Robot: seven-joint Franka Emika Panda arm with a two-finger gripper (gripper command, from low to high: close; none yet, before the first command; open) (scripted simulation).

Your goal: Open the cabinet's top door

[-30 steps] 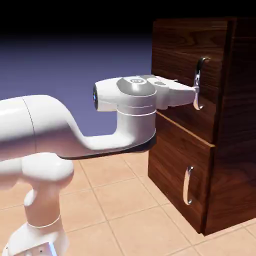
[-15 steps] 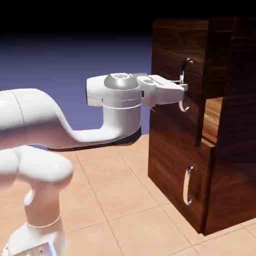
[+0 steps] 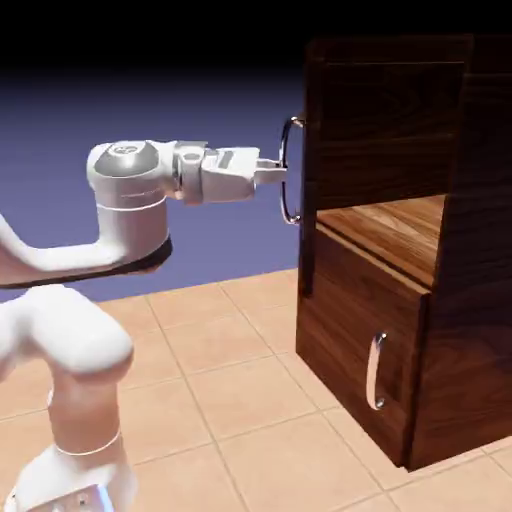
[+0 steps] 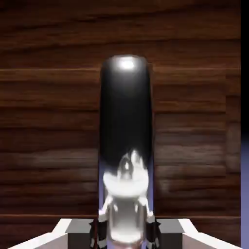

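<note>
The dark wood-grain cabinet (image 3: pixel 470 330) stands at the exterior view's right. Its top door (image 3: pixel 310 130) is swung out and shows nearly edge-on at the cabinet's left front corner. That leaves the upper compartment and its lighter wood shelf (image 3: pixel 390 225) exposed. The door's long curved silver handle (image 3: pixel 290 170) sticks out to the left. My gripper (image 3: pixel 274 170) is shut on this handle, with the arm level. In the hand view the handle (image 4: pixel 125 146) fills the middle, between my fingertips (image 4: pixel 97 228), and my gripper (image 4: pixel 125 232) is closed around it. The door's wood (image 4: pixel 48 121) lies behind.
Below the open compartment the shorter lower panel (image 3: pixel 350 330) is closed, with its small silver handle (image 3: pixel 375 370). The white arm's base (image 3: pixel 70 440) rises at the lower left over a tan tiled floor (image 3: pixel 240 400).
The gripper closed on the handle and pulled back to the left. The top door went from closed to swung wide, uncovering the shelf inside.
</note>
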